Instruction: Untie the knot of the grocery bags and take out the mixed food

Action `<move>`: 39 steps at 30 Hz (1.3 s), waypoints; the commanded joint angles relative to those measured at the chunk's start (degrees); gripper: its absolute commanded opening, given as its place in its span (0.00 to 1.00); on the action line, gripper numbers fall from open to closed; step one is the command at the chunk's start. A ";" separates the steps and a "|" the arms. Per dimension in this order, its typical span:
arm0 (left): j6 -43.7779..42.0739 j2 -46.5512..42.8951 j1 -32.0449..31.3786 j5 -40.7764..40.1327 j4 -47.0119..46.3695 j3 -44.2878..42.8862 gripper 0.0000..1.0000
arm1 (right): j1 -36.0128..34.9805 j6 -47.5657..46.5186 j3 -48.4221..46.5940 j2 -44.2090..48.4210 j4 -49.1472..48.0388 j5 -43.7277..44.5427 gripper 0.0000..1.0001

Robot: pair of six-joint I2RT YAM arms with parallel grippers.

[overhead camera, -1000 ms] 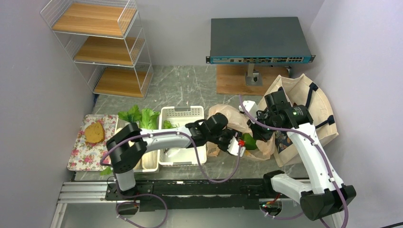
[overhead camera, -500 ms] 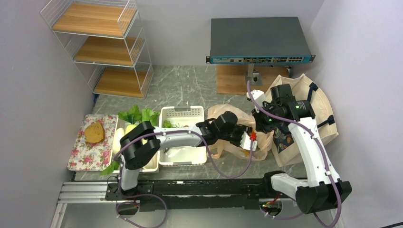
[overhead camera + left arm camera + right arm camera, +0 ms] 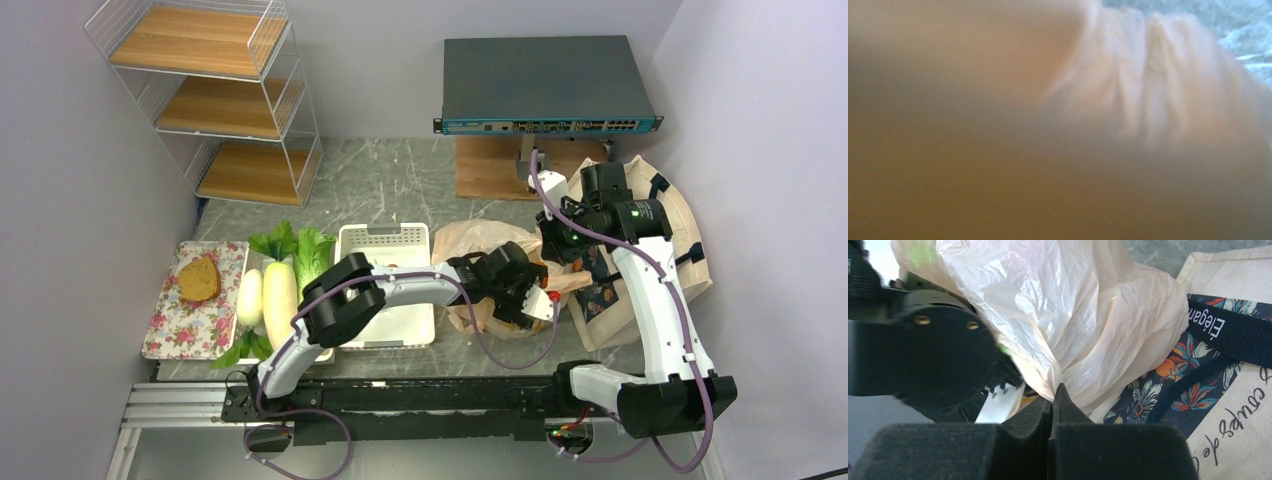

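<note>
reaching further right than a second ago, my left arm [image 3: 400,285] is nearing the cream floral tote [image 3: 678,222]; touching it, the peach plastic bag [image 3: 1073,305] is pressing around my left gripper [image 3: 538,303], spread or not i cannot tell; my right gripper [image 3: 1053,395] is pinching its film.

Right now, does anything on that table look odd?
The thin peach plastic bag looks pulled out of shape: one fold is pinched in the right arm's shut jaws, and the left arm's jaws press close against it.
</note>
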State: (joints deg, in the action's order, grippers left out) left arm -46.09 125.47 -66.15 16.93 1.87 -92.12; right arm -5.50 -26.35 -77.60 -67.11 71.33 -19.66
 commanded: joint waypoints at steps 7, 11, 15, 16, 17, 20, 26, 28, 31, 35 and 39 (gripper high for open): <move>-0.47 2.43 -0.43 -2.23 14.39 -5.71 0.61 | 0.20 0.57 1.80 1.79 -1.27 0.00 0.00; 2.31 -6.49 -0.38 -0.69 9.30 -0.63 0.24 | 0.20 0.53 2.57 1.83 -2.29 -0.15 0.00; 4.11 -14.74 -0.30 1.98 8.27 2.20 0.16 | 0.14 0.64 3.51 1.95 -3.60 -0.50 0.00; 4.56 -16.48 -0.34 2.75 8.85 2.32 0.15 | 0.15 0.71 3.71 1.84 -4.01 -0.59 0.00; 5.26 -18.00 -0.30 3.44 9.59 2.44 0.14 | 0.16 0.81 3.88 1.78 -4.36 -0.64 0.00; 7.23 -22.79 -0.04 4.30 11.09 3.16 0.12 | 0.18 1.42 4.20 1.73 -5.36 -0.85 0.00; 10.17 -32.86 4.27 13.02 22.38 2.37 0.10 | 0.25 2.99 4.83 2.20 -7.29 -0.81 0.00; 10.64 -36.27 6.90 16.98 28.06 2.31 0.11 | 0.32 2.94 5.00 2.07 -7.52 -0.97 0.00; 8.06 -41.51 13.06 22.60 40.85 2.81 0.17 | 0.58 2.78 5.17 1.87 -7.77 -1.32 0.00; 2.58 -49.01 25.40 20.80 56.30 6.42 0.20 | 0.67 2.13 5.31 1.73 -8.13 -1.43 0.00; -2.10 -57.36 42.14 15.85 63.48 12.84 0.18 | 0.75 1.85 5.84 2.00 -8.44 -1.79 0.00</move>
State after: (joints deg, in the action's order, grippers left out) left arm -42.46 75.40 -35.75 34.79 51.64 -84.42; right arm -5.04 -24.47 -72.12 -66.28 65.45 -20.12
